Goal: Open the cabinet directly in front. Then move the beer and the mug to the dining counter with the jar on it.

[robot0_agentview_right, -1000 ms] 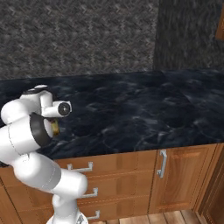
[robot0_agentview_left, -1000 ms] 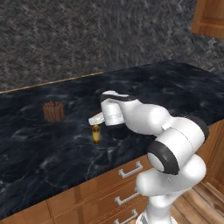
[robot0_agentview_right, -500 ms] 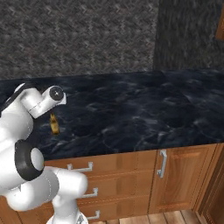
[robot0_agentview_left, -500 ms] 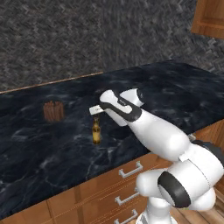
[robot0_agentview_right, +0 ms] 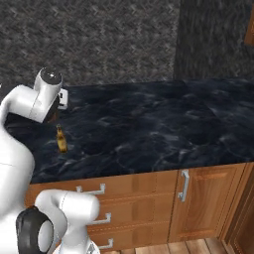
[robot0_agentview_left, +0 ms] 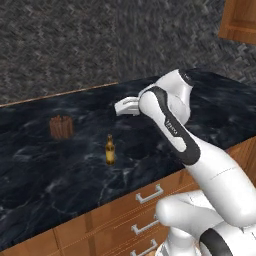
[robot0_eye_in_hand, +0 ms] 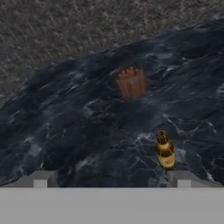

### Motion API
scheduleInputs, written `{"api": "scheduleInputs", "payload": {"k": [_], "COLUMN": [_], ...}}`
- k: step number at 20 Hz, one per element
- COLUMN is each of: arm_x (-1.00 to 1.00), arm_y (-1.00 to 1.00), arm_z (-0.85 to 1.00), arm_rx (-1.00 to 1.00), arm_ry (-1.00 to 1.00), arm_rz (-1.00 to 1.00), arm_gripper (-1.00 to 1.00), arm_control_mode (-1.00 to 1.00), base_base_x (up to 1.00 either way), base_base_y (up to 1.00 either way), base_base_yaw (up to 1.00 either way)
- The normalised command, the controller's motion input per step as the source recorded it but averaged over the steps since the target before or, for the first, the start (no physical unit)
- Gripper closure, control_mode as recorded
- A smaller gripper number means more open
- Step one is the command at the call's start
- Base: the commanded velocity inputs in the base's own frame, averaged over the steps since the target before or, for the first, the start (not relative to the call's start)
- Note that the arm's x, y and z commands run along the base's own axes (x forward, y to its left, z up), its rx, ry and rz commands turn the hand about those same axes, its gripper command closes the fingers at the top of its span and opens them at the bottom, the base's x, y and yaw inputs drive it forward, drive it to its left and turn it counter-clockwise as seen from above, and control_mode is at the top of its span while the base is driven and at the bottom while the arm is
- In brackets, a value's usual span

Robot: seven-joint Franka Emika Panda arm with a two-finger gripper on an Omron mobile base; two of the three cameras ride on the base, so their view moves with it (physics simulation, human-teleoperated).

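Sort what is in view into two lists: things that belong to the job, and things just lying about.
Job:
- beer, upright on the dining counter, apart from the jar
- jar, the counter's marker
- gripper, open, above the counter, holding nothing

Just there:
- drawers under the counter
- grey wall behind it

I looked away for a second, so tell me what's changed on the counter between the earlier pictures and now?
The claw, which was down at the beer a second ago, has let go and pulled up and back, jaws open. The beer stays upright on the dining counter, with the jar unmoved behind it.
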Motion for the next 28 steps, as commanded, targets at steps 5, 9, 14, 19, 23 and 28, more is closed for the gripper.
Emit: {"api": "scheduleInputs", "payload": {"k": [5,9,14,19,23,28], "arm_x": [-1.00,-1.00,-0.77,0.00,-0.48,0.00], "arm_y": [-0.34,-0.08,0.00,0.00,0.00,0.00], "arm_z": [0.75,0.35,0.27,0.00,-0.01,0.00], "arm_rx": [0.00,0.00,0.00,0.00,0.00,0.00], "arm_ry": [-0.02,-0.32,-0.42,-0.02,0.00,0.00], "arm_rz": [0.00,0.00,0.00,0.00,0.00,0.00], "arm_gripper": [-1.00,-1.00,-1.00,-1.00,-1.00,-1.00], "arm_control_mode": [-1.00,-1.00,-1.00,-1.00,1.00,1.00], "base_base_x": [0.00,0.00,0.00,0.00,-0.25,-1.00], "base_base_y": [0.00,0.00,0.00,0.00,0.00,0.02], "base_base_yaw": [0.00,0.00,0.00,0.00,0.00,0.14]}}
